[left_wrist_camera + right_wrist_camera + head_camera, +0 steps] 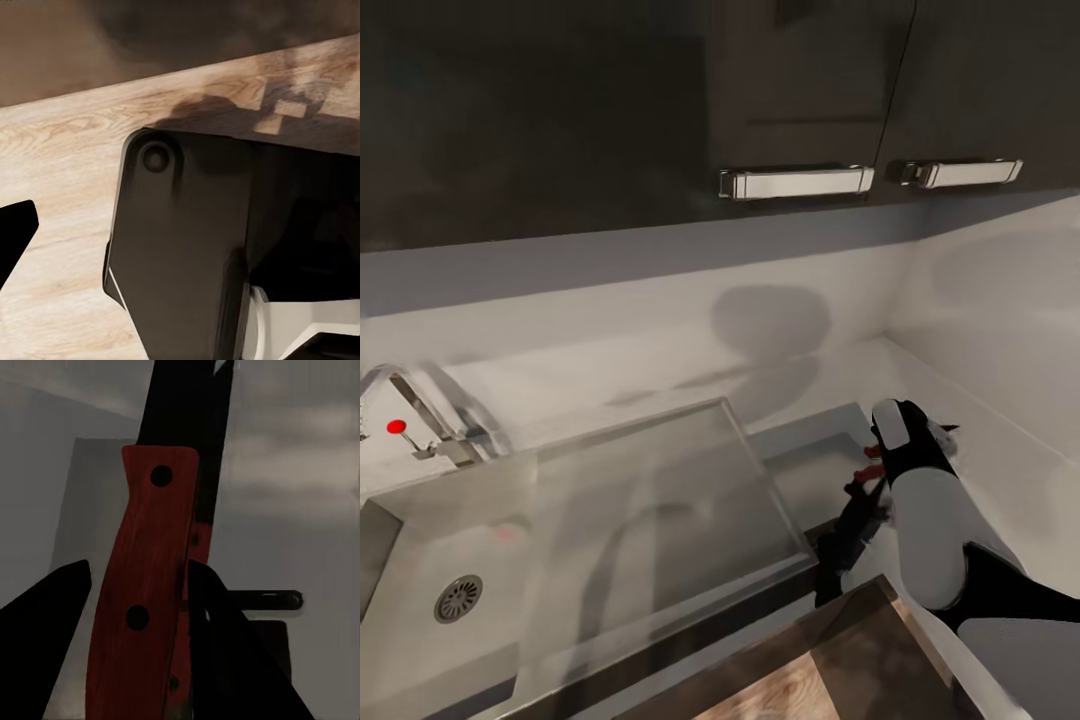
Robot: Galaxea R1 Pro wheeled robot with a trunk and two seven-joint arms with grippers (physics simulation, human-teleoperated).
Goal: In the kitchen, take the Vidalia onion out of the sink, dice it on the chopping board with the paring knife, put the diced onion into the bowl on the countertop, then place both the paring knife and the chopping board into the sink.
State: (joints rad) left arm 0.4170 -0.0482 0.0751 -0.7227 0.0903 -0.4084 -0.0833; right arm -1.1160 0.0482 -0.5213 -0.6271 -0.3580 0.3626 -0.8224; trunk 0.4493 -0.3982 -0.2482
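The countertop (660, 370) ran grey beneath dark cabinets (610, 110). The sink (420, 560) lay at left, with its round drain (458, 597), tap (415, 405) and flat drainboard (660, 500). The right arm (930, 520) reached down just beside the drainboard's edge. The right gripper (135, 585) was open around the paring knife (146, 592), fingers (45, 607) flanking the red handle, dark blade pointing away. The left gripper (15, 232) hung over wooden flooring (67, 150); I could not tell its opening.

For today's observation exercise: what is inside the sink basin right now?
The sink basin shows its round drain and a faint pinkish reflection; no onion visible. The basin's near-left part is cut off.
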